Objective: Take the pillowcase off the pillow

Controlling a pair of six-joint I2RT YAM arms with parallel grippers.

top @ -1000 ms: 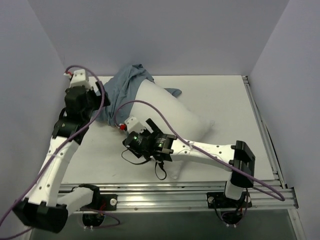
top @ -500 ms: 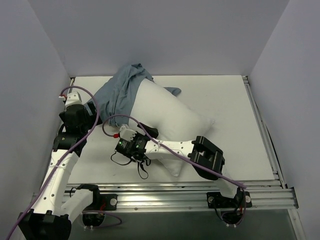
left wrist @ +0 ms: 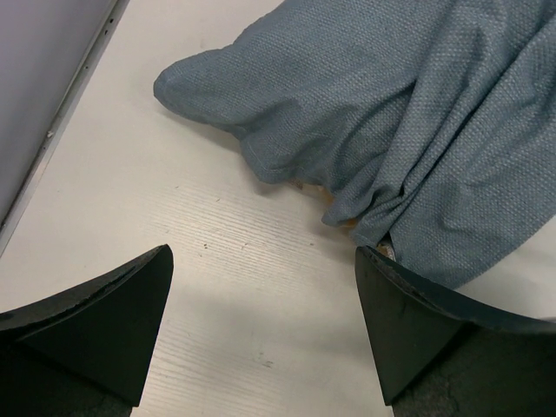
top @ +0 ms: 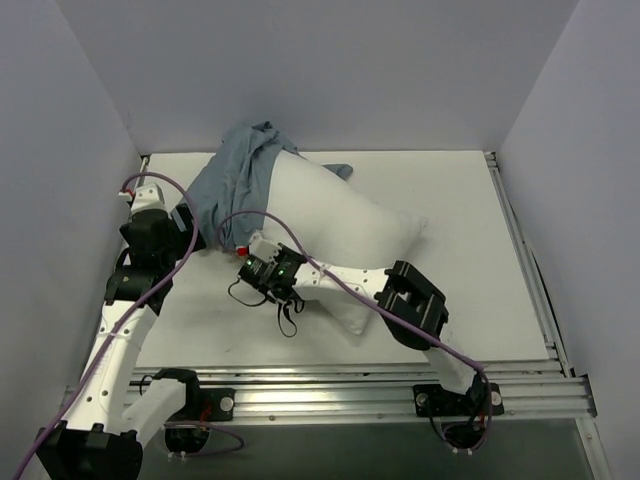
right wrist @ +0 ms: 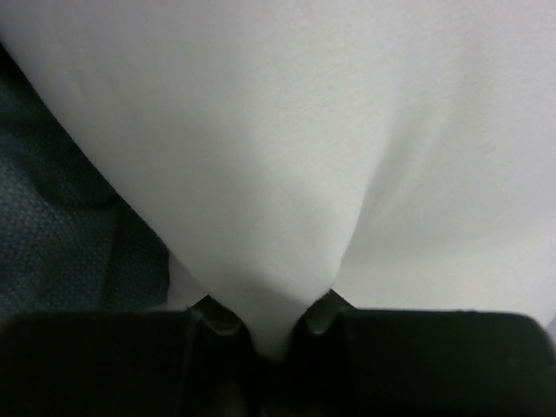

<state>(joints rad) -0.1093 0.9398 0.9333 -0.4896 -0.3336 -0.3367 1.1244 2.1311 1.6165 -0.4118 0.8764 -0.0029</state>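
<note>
White pillow (top: 350, 225) on the surface (top: 470, 200), blue-grey pillowcase (top: 235, 180) bunched over its far-left end, right jaws pinched on a pillow fold, left jaws wide apart, empty, beside the pillowcase

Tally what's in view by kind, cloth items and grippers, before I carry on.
Pillow, white: 1
Pillowcase, grey-blue, bunched at the pillow's far end: 1
Grippers: 2 (left gripper open over the table beside the pillowcase; right gripper pinching a fold of the pillow)
Total: 4
</note>
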